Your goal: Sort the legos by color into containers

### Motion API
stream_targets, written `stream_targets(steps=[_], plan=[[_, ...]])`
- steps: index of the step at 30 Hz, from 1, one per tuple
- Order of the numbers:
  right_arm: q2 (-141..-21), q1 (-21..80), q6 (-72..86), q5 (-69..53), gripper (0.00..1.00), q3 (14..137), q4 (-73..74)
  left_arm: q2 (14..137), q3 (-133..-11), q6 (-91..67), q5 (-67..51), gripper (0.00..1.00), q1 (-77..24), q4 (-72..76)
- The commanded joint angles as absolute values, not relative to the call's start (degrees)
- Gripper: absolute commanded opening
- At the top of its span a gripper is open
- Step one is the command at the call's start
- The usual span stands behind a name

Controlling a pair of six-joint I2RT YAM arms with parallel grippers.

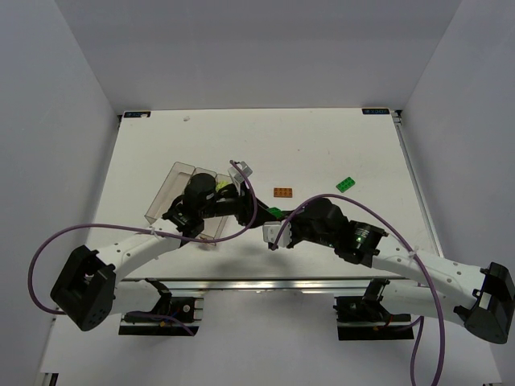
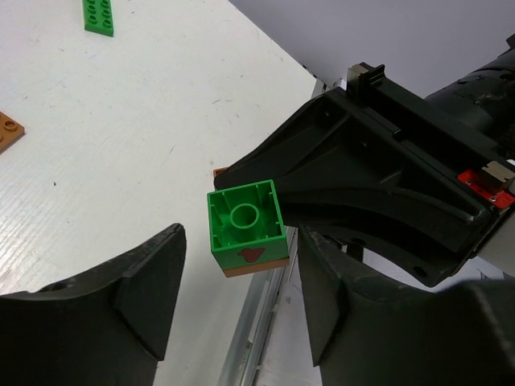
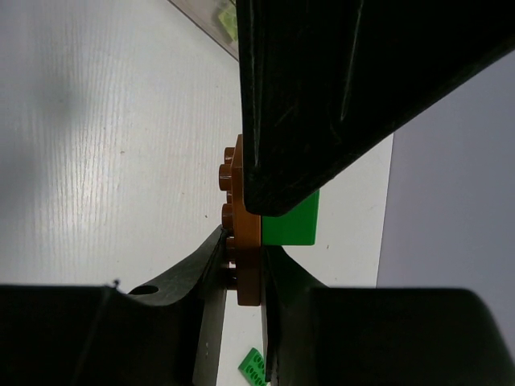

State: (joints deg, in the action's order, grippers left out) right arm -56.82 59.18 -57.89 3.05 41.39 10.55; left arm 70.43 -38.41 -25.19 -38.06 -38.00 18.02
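right gripper [image 3: 249, 237] is clamping the green-on-brown lego stack [image 2: 245, 229] | left gripper [image 2: 241, 265] is bracketing it, fingers apart (neither touching) | orange plate [image 1: 282, 192] is lying loose on the table [image 1: 338, 145]

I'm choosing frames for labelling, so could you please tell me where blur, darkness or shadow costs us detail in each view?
Top view: evenly lit, sharp, loose legos tiny. Left wrist view: green brick crisp, left gripper dark and soft. Right wrist view: right gripper looms black, featureless; faint shadow on table.
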Motion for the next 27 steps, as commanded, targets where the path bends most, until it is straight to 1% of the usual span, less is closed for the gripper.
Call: stream_targets(steps=[1,4,5,8,9,11,12,16,19,27], plan=[[-56.25,59.59,-57.92,2.81,0.04,40.96,7.65,70.23,-40.61,-24.87,-39.64,0.66,-38.23,18.63],[-56.60,59.50,-57.75,2.64,0.04,40.78,7.47,70.22,-40.60,-24.87,-40.16,0.59,-38.15,18.81],[-56.69,59.59,-57.66,2.46,0.04,40.78,7.38,70.40,-40.69,-24.96,-40.34,0.55,-38.23,18.72],[-56.86,59.68,-57.39,2.11,0.04,40.69,7.47,70.84,-41.13,-24.96,-41.22,0.48,-38.23,18.46],[-56.87,59.68,-57.39,2.11,0.04,40.61,7.38,70.84,-41.13,-24.96,-41.48,0.43,-38.15,18.46],[-56.87,59.68,-57.39,1.76,0.04,40.34,7.30,70.84,-41.31,-24.96,-41.66,0.37,-38.23,18.46],[-56.87,59.76,-57.31,1.58,0.04,40.25,7.38,70.84,-41.40,-24.87,-41.83,0.31,-38.23,18.37],[-56.78,60.03,-57.66,1.49,0.04,39.46,7.38,70.75,-41.57,-24.52,-41.84,0.22,-38.23,17.76],[-56.78,60.38,-57.83,1.32,0.04,39.02,7.38,70.40,-41.75,-24.08,-41.49,0.17,-38.23,17.14],[-56.78,61.79,-59.15,0.53,0.04,37.09,8.35,69.61,-41.84,-23.03,-39.91,0.14,-38.23,16.09]])
